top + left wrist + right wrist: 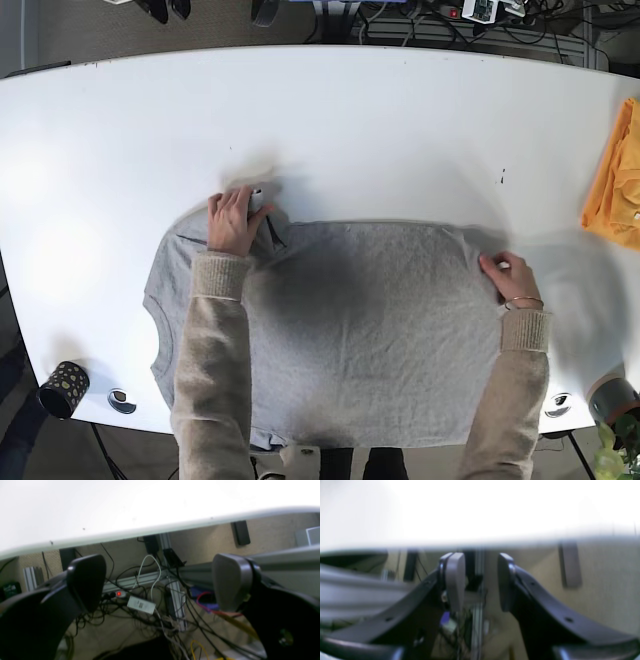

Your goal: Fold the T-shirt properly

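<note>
A grey T-shirt [380,330] lies flat on the white table [380,130], near its front edge. A person's two hands press on it, one [235,220] at the left shoulder and one [510,275] at the right edge. Only the fingertips of one gripper show in the base view. In the left wrist view my left gripper [160,582] is open and empty, facing the table's edge [160,528]. In the right wrist view my right gripper [480,580] stands partly open with nothing between its fingers. The shirt appears in neither wrist view.
An orange cloth [620,180] lies at the table's right edge. A black patterned cup [63,388] stands at the front left corner, another cup [610,395] at the front right. Cables and a power strip [120,594] lie under the table.
</note>
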